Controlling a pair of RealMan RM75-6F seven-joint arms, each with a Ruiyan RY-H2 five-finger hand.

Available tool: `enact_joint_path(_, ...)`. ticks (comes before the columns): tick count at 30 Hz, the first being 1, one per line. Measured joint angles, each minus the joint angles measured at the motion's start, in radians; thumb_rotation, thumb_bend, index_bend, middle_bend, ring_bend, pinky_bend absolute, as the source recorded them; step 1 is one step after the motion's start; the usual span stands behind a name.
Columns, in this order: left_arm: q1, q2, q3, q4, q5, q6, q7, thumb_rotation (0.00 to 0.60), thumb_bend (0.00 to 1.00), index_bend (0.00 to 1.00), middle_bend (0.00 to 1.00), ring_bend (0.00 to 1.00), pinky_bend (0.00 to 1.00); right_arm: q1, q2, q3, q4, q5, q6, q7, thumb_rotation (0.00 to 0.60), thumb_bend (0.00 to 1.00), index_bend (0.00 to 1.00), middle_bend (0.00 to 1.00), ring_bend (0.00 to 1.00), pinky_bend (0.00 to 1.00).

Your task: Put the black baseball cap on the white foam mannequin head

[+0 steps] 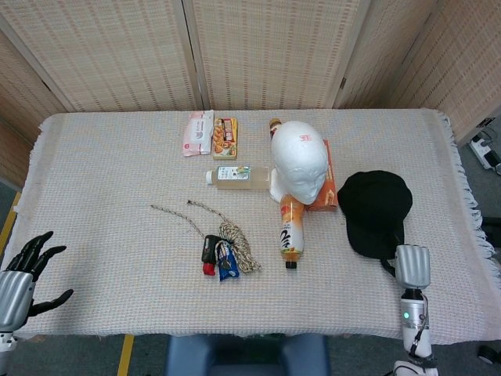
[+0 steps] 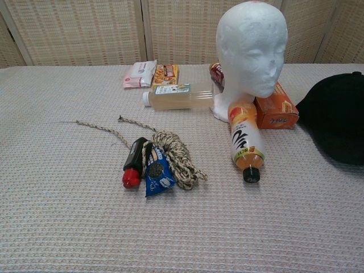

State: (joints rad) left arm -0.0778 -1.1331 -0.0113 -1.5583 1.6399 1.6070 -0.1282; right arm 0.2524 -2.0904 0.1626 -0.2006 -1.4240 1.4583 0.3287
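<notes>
The white foam mannequin head (image 1: 300, 160) stands upright at the table's middle back, bare, and faces me in the chest view (image 2: 253, 48). To its right is the black baseball cap (image 1: 376, 210), at the right edge of the chest view (image 2: 336, 122). My right hand (image 1: 412, 266) is at the cap's near edge. Its silver back shows, its dark fingers reach under the cap's rim, and it seems to hold the cap there. My left hand (image 1: 27, 274) hangs off the table's front left corner with its fingers spread and nothing in it.
An orange drink bottle (image 1: 291, 227) lies in front of the mannequin head, and an orange box (image 1: 328, 188) lies between head and cap. A pale bottle (image 1: 237, 177) lies left of the head. A rope coil (image 1: 235, 241) and small packets sit mid-table; snack packs (image 1: 210, 133) are at the back.
</notes>
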Motion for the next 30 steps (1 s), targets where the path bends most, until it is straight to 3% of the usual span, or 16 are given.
enact_joint_path(8,0.004,-0.006,-0.004,0.006,0.000,0.009,0.004,0.600,0.17,0.27,0.12,0.12,0.28,0.015,0.019,0.018,-0.020,0.017,-0.003,0.021,0.600,0.46,0.46,1.00,1.00,1.00)
enact_joint_path(12,0.004,-0.008,-0.005,0.007,-0.001,0.010,0.007,0.600,0.18,0.27,0.12,0.12,0.28,0.017,0.029,0.024,-0.036,0.024,0.000,0.035,0.600,0.50,0.53,1.00,1.00,1.00)
enact_joint_path(26,0.007,-0.007,-0.007,0.009,0.001,0.018,0.004,0.600,0.18,0.26,0.12,0.12,0.28,0.029,0.062,0.065,-0.102,0.049,0.072,0.075,0.600,0.52,0.79,1.00,1.00,1.00)
enact_joint_path(30,0.007,-0.005,-0.005,0.010,0.003,0.015,-0.001,0.600,0.17,0.26,0.12,0.12,0.28,0.063,0.087,0.133,-0.142,0.089,0.106,0.105,0.600,0.52,0.79,1.00,1.00,1.00)
